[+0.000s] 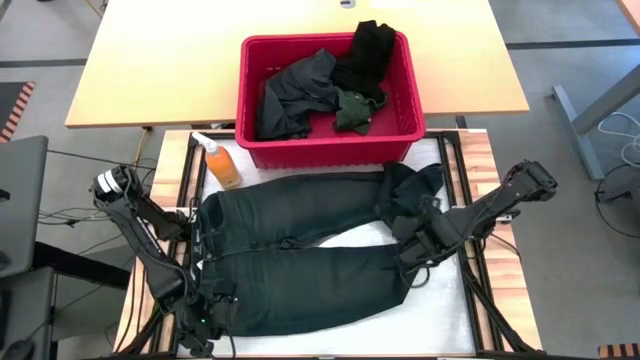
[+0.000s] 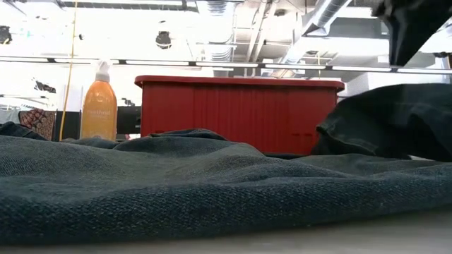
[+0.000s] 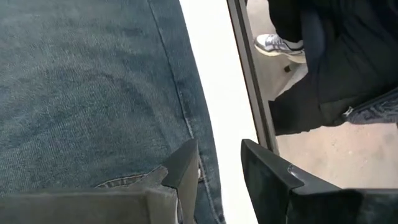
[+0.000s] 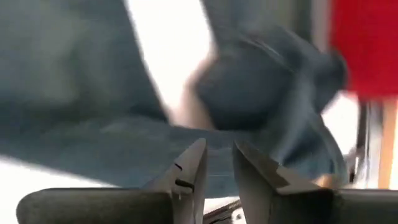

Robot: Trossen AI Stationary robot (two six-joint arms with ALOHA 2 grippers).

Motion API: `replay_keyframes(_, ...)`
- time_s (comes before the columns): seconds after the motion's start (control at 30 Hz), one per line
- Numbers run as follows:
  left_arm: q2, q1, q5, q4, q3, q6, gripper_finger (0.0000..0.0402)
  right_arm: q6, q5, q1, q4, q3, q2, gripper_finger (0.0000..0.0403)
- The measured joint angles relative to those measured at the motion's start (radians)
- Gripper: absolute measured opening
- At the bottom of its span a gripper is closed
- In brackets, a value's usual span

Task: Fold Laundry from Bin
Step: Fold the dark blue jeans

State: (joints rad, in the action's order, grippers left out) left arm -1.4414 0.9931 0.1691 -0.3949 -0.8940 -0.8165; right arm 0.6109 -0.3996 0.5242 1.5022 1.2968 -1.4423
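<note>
One pair of jeans (image 1: 300, 250) spread on the worktop (image 1: 450, 310), legs bunched. Left tool (image 3: 219, 171) and right tool (image 4: 219, 165) both slightly spread, holding nothing. Step: flattening. Next: regrip the crumpled leg ends.

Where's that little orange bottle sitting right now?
From above, the orange bottle stands on the table's left side, just off the red bin's front-left corner and beside the waistband end of the spread-out jeans.
</note>
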Motion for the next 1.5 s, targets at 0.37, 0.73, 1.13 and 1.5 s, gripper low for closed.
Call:
replay_keyframes(0.37,0.000,0.001,0.044,0.065,0.012,0.088,0.0118,-0.923,0.029,0.132,-0.248,0.059,-0.019,0.0113)
replay_keyframes(0.73,-0.028,-0.047,0.016,0.080,0.012,0.075,0.0227,-0.978,0.008,0.125,-0.229,0.059,-0.019,0.0133)
replay_keyframes(1.13,-0.316,-0.047,-0.125,0.234,0.007,0.165,0.0261,-1.137,0.010,0.130,-0.193,0.058,-0.132,0.0230)
replay_keyframes(1.5,-0.287,-0.052,-0.027,0.083,-0.109,0.288,0.0251,-1.178,-0.033,0.150,-0.141,0.065,-0.274,0.0234)
